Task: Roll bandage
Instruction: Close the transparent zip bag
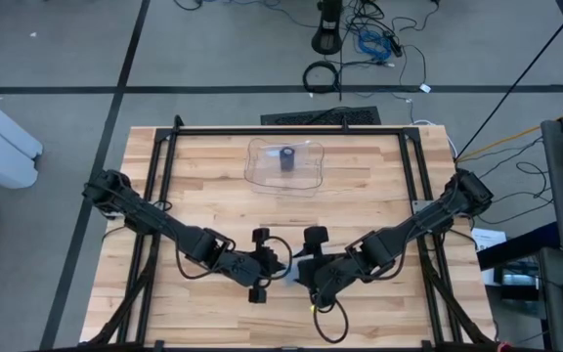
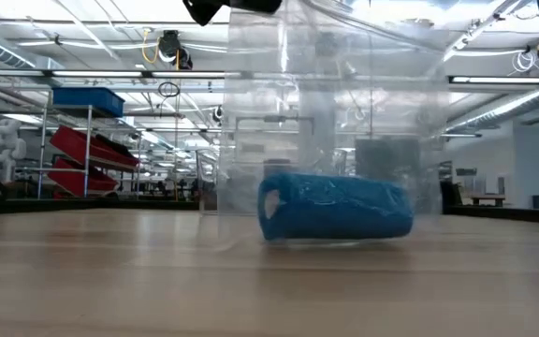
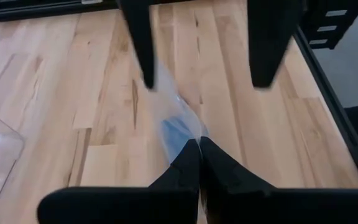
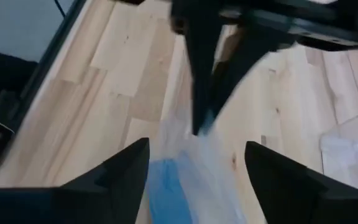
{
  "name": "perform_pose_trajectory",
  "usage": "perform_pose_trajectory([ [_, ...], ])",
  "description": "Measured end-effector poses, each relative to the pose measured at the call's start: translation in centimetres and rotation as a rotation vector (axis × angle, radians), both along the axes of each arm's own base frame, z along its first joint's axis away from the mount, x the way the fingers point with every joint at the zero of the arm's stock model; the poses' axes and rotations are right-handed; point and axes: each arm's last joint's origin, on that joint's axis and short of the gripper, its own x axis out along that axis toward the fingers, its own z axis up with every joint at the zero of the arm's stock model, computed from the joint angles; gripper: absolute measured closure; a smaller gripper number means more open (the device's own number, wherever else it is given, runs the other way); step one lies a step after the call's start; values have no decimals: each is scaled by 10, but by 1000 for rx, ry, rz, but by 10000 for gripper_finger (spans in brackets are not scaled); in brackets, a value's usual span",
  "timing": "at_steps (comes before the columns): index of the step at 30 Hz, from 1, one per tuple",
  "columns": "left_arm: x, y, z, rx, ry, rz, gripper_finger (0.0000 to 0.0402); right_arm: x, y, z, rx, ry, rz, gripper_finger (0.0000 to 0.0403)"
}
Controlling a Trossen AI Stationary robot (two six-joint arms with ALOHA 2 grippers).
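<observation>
A crinkly blue cloth bandage (image 2: 335, 206) is lying inside glossy clear plastic bag (image 2: 344, 112) on smooth pale wood table (image 2: 110, 281).

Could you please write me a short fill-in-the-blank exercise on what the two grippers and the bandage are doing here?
1. The left gripper is shut on the clear ____ holding the bandage.
2. The right gripper is ____.
3. The bandage is ____ in colour.
4. The clear tray sits on the ____ table.

Missing words: bag; open; blue; wooden

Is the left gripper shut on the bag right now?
Yes. In its wrist view the left gripper has its fingers pressed together, pinching the clear bag that holds the blue bandage.
</observation>
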Motion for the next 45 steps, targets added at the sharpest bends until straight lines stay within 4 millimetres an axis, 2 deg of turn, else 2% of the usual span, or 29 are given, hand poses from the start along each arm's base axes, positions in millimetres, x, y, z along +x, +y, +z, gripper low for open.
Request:
perform_pose_trajectory([
  [4, 0, 0, 0, -1, 0, 1, 401, 8, 1, -13, -56, 26, 34, 167],
  [9, 0, 0, 0, -2, 1, -1, 401, 14, -5, -17, -68, 33, 19, 210],
  [23, -1, -1, -1, -7, 11, -13, 401, 15, -6, -18, -66, 47, 39, 393],
  [32, -2, -1, -1, 0, 18, -18, 402, 11, -8, -21, -36, 106, 31, 401],
  [40, -10, -2, 5, 4, 33, -30, 402, 4, -9, -25, -34, 176, 7, 403],
  [45, -13, -4, 3, 20, 65, -36, 402, -2, -9, -23, -21, 198, -14, 403],
])
